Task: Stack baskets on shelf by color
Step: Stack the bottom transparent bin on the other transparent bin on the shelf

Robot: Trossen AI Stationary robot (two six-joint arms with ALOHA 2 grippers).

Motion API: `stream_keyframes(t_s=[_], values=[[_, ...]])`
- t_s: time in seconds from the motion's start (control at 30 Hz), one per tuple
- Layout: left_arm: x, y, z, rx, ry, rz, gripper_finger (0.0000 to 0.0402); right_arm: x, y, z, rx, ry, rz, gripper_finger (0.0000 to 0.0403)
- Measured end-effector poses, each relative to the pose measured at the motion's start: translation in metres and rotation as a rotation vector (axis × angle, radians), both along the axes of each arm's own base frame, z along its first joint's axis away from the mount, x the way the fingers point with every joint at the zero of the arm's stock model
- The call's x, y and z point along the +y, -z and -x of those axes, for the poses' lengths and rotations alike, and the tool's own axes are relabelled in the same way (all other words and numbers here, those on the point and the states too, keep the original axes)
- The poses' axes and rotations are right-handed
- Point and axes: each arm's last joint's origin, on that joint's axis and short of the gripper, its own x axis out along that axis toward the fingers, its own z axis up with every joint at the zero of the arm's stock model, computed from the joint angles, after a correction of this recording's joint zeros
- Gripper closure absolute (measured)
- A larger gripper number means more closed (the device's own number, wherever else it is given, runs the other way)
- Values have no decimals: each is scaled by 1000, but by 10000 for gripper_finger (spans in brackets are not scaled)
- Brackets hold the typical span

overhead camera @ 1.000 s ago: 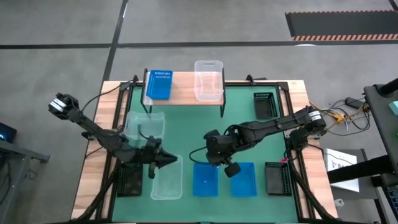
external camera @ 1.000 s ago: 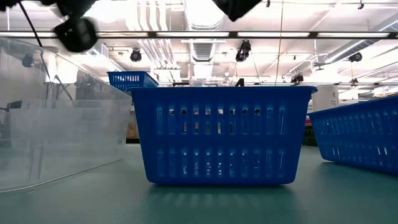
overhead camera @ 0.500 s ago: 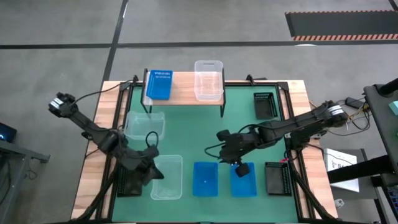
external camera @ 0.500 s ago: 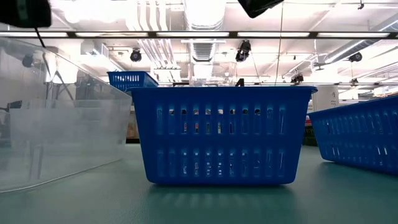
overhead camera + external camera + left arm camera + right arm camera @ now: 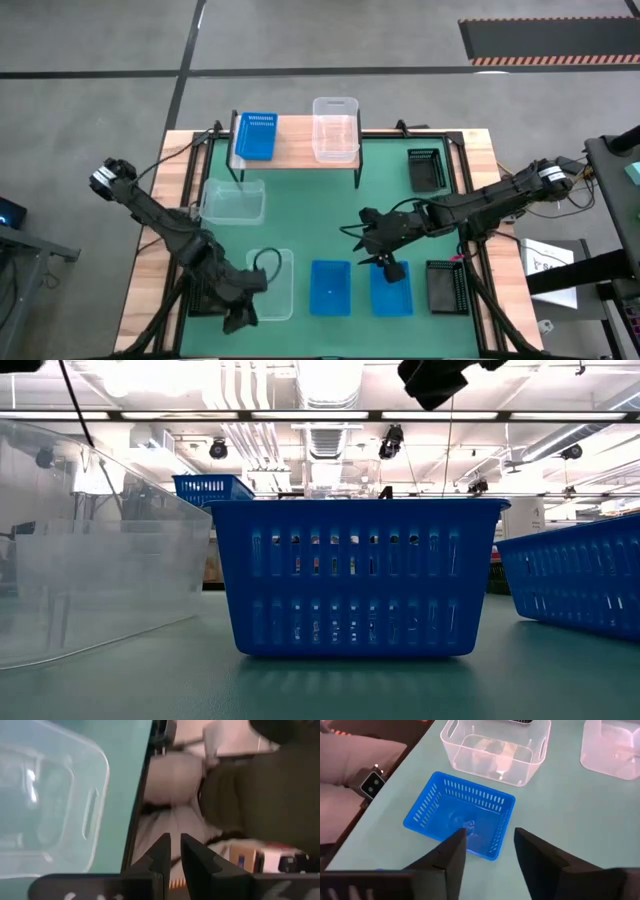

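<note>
On the shelf [image 5: 300, 155], at the far side of the table, stand a blue basket [image 5: 255, 137] and a clear basket [image 5: 336, 128]. On the green mat rest two clear baskets [image 5: 233, 200] [image 5: 270, 285], two blue baskets [image 5: 330, 288] [image 5: 392, 290] and black baskets [image 5: 425, 168] [image 5: 445, 287]. My right gripper [image 5: 490, 845] hovers open over the far end of the right-hand blue basket, touching nothing. It faces the middle blue basket [image 5: 460, 822]. My left gripper [image 5: 175, 847] is shut and empty at the near left, beside the near clear basket [image 5: 45, 805].
A third black basket [image 5: 205, 298] lies under my left arm at the near left. The low view has the middle blue basket [image 5: 350, 575] close up, with the clear basket [image 5: 90, 560] to its left. Bare mat [image 5: 330, 210] lies between the shelf and the near row.
My left gripper has drawn back from above the near clear basket toward the table's near edge. My right gripper has moved from between the two blue baskets toward the right-hand one and has opened. No basket has moved.
</note>
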Motion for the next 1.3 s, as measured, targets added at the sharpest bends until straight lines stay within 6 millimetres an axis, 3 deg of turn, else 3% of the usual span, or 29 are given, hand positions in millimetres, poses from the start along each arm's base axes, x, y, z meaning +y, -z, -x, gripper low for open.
stream_keyframes(t_s=[0.2,0.47,0.67,0.8,1.0,1.13,1.3], values=[[-23,15,-12,71,69,-13,376,0,4,-2,-11,4,3,217],[-36,30,-26,28,158,-100,375,0,4,-1,-15,4,3,216],[-35,36,-24,73,159,-93,357,0,4,-2,-22,6,0,216],[-35,38,-22,79,207,-89,316,1,2,-3,-37,12,-12,216],[-28,48,-13,100,252,-254,251,1,2,-4,-51,-1,1,216],[-26,52,-8,111,233,-341,247,1,1,-4,-57,-3,2,216],[-31,46,-7,74,224,-353,270,1,0,-4,-69,-4,1,216]])
